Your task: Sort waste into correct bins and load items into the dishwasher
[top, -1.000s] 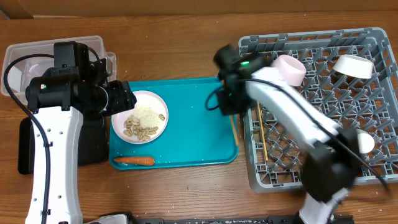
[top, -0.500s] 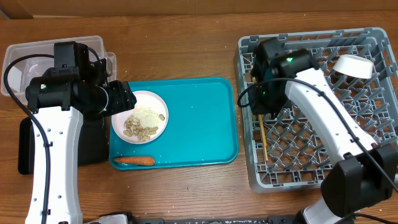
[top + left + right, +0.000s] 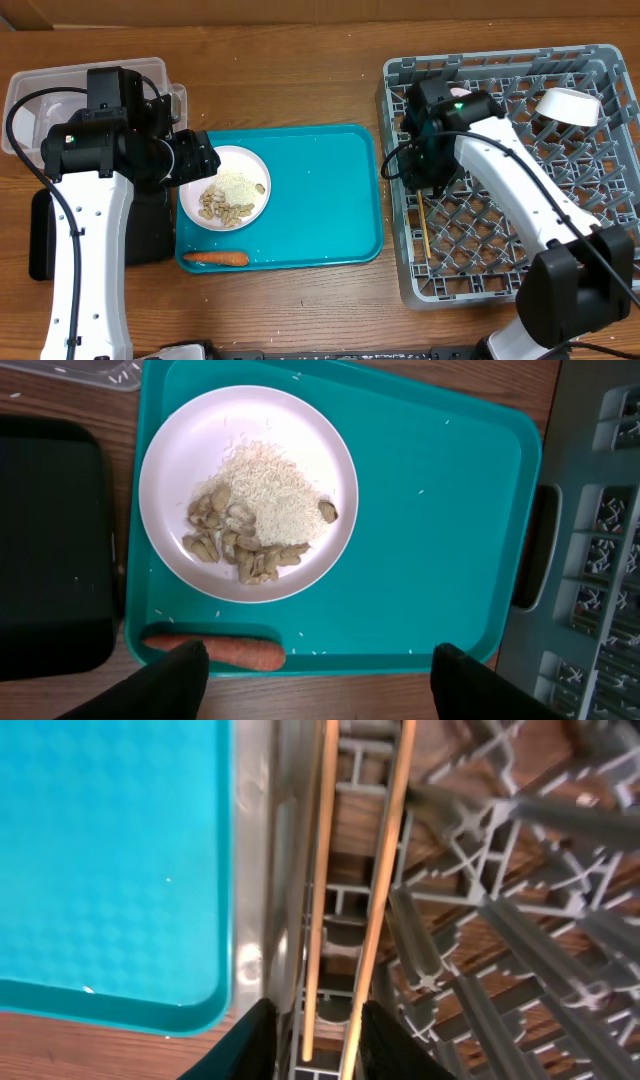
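My right gripper (image 3: 318, 1025) hangs low over the left edge of the grey dish rack (image 3: 520, 170), its jaws parted. Two light-wood chopsticks (image 3: 385, 890) lie lengthwise between its fingers on the lattice. The left stick is clear of its finger; the right stick is close against the other. A white bowl (image 3: 568, 105) sits at the rack's far right. My left gripper (image 3: 325, 685) is open and empty above the teal tray's left side. The white plate (image 3: 250, 490) holds rice (image 3: 275, 500) and nuts (image 3: 225, 540). An orange carrot (image 3: 235, 652) lies in the tray's front corner.
The teal tray (image 3: 320, 200) lies between the arms, scattered with rice grains. The clear tub (image 3: 90, 80) stands at the back left. The black tray (image 3: 40, 235) lies partly under my left arm. The rack's upright pegs (image 3: 480, 920) crowd the right gripper.
My right arm swung from the teal tray's right edge to over the rack's left side, and its jaws have parted around the chopsticks. The left arm has stayed put.
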Tool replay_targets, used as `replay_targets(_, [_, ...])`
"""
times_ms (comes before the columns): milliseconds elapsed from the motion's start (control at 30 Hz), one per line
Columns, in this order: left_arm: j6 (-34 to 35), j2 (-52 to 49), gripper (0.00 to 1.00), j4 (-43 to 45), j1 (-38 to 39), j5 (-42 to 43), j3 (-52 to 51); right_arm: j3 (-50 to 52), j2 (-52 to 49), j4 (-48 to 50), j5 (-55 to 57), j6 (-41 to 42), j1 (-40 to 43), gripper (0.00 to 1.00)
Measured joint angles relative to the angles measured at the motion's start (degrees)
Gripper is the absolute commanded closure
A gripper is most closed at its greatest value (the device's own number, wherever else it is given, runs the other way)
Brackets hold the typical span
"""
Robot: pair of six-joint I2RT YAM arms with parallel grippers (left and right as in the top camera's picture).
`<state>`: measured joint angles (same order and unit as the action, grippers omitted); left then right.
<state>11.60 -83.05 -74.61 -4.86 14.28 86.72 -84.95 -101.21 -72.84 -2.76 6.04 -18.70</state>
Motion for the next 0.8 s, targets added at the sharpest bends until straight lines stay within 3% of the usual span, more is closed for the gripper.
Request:
replay_targets(167, [0.0, 0.0, 0.24, 0.1, 0.5, 0.0, 0.0, -4.8, 5.2, 0.7, -1.4, 1.3, 4.9, 0.49])
replay_targets(300, [0.0, 0.0, 0.22, 1.9, 3.8, 0.0, -0.1, -6.8, 11.8, -1.0, -2.2, 1.5, 12.7, 0.45])
replay_targets(533, [0.1, -2.2, 0.18, 7.3, 11.9, -0.1, -1.9, -7.1, 14.5, -6.8, -4.9, 1.4, 25.5, 0.45])
replay_targets(800, [1.6, -13.1, 0.17, 11.1, 16.5, -0.9, -3.0, -7.1, 14.4, -6.9, -7.8, 1.4, 27.9, 0.45])
